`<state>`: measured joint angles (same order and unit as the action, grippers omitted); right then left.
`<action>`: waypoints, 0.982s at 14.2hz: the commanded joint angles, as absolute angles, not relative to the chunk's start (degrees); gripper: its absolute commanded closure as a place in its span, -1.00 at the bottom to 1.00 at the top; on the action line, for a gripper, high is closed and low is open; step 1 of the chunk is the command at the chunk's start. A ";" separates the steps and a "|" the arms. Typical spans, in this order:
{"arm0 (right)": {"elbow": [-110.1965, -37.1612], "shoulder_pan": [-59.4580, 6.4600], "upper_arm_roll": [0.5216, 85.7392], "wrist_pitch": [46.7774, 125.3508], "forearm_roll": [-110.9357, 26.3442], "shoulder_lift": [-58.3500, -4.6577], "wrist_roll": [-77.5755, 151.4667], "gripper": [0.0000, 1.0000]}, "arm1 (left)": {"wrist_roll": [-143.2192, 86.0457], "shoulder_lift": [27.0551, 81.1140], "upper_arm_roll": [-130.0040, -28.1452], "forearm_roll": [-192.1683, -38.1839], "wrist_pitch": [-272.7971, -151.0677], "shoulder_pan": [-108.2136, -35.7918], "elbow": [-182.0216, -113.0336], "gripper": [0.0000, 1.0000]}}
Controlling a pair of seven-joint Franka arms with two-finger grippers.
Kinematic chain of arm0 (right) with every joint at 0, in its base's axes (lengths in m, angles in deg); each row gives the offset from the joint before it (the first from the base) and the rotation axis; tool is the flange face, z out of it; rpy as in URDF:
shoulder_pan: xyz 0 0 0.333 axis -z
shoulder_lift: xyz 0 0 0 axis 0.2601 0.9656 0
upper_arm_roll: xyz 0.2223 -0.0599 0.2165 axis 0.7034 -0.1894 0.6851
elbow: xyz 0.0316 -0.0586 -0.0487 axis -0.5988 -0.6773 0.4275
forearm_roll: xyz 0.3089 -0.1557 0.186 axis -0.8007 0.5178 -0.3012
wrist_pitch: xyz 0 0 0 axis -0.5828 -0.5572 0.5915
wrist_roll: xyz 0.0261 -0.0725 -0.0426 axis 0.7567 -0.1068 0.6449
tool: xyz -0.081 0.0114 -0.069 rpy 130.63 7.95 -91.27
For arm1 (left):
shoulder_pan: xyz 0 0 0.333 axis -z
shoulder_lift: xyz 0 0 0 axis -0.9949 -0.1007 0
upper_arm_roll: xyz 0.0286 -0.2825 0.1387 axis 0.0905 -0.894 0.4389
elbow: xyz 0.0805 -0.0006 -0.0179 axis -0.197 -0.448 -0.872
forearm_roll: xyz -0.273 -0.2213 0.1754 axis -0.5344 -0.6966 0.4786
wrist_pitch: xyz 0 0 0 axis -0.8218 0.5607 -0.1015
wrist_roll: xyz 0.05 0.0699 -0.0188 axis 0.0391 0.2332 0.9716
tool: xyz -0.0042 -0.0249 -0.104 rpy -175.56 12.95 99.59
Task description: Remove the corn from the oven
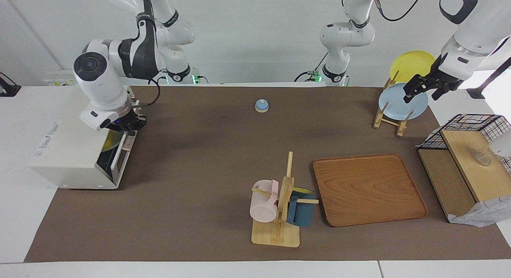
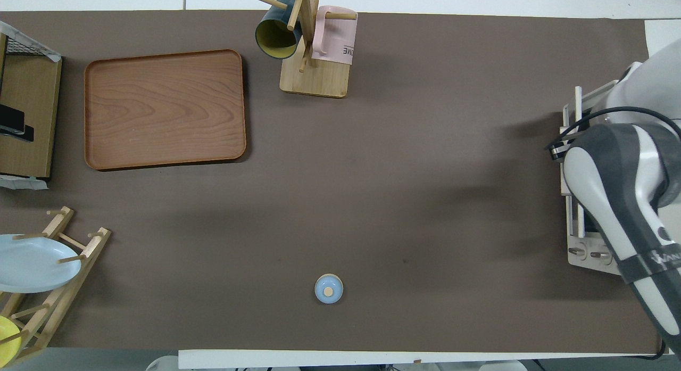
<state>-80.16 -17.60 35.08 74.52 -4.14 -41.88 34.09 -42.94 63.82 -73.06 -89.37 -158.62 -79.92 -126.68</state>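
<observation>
While the left end effector (image 1: 424, 89) waits at upper right over the plate rack, the right end effector (image 1: 127, 125) sits at the oven (image 1: 72, 158) mouth, left of frame; fingers shut. Corn (image 1: 109, 141) shows yellow just beneath it, axis unclear.

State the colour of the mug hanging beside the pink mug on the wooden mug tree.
Dark blue mug, yellow inside; overhead view shows it best.

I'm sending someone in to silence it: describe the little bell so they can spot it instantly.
Start at the brown mat covering the table. On its open stretch, nearer the robots than the mug tree, sits the bell, standing alone. It is a small pale blue dome on a tan base.
</observation>
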 commanded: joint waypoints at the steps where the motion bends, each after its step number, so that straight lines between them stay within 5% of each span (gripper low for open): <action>1: -80.49 -17.53 34.61 84.46 -3.18 -34.21 33.34 1.00 | -42.98 65.20 -72.97 -89.95 -158.45 -80.09 -128.15 -0.99; 5: -80.49 -17.71 34.96 90.18 -3.44 -29.01 33.25 1.00 | -42.98 65.20 -72.97 -89.95 -158.54 -80.09 -128.15 -0.99; 12: -83.92 -18.33 34.96 95.20 -4.84 -28.56 31.85 0.99 | -42.98 65.20 -72.97 -89.95 -158.54 -80.09 -128.15 -0.99; 14: -83.22 -19.46 35.40 95.38 -10.18 -28.39 31.32 0.75 | -42.98 65.20 -72.97 -89.95 -158.45 -80.09 -128.15 -0.99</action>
<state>-82.69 -19.99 36.47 93.81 -8.36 -28.04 31.24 -42.94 63.82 -73.06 -89.37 -158.62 -79.92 -126.68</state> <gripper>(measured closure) 0.943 0.000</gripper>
